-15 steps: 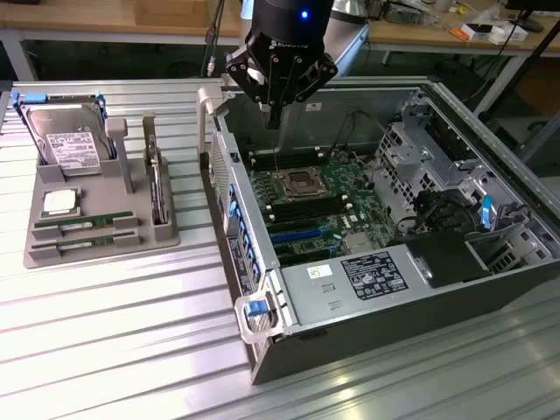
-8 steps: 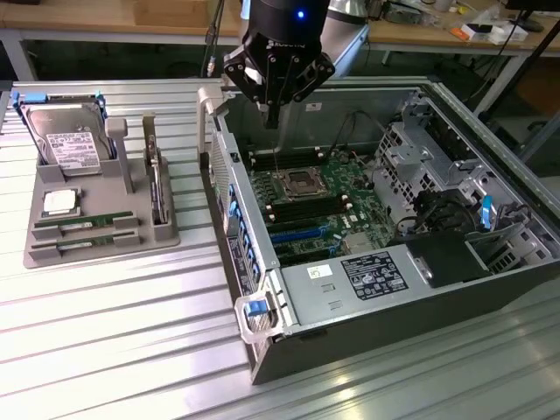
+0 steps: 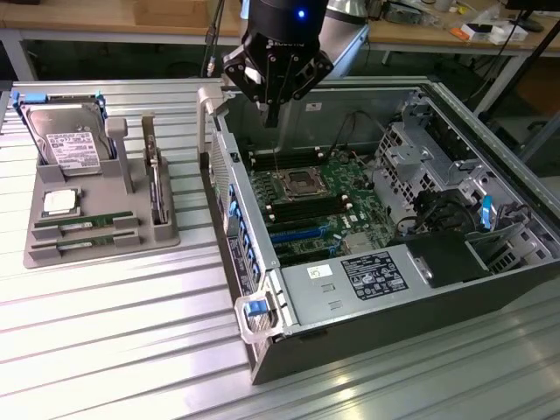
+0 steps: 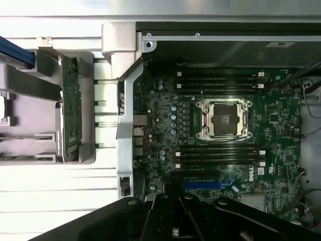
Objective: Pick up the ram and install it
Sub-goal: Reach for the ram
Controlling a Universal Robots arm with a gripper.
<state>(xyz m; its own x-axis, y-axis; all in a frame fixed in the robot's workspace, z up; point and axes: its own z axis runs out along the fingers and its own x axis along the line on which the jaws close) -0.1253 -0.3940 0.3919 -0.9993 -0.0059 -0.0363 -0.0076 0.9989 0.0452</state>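
Two ram sticks (image 3: 85, 226) stand on edge in the slots of a grey holder tray (image 3: 101, 254) at the exterior view's left. A green expansion card stands on edge in the same tray and appears in the wrist view as a long green board (image 4: 72, 115). My gripper (image 3: 272, 112) hangs above the open computer case (image 3: 367, 297), over the back edge of the motherboard (image 3: 315, 206), well apart from the tray. Its fingers are shut with nothing between them. In the wrist view the gripper (image 4: 175, 226) looks down on the black memory slots (image 4: 220, 153) beside the empty processor socket (image 4: 224, 119).
The tray also carries a silver hard drive (image 3: 66, 140) and a square processor chip (image 3: 59, 202). The case's metal walls, drive cage (image 3: 429, 157) and cables (image 3: 455, 210) surround the motherboard. Everything rests on a ribbed metal table (image 3: 114, 341).
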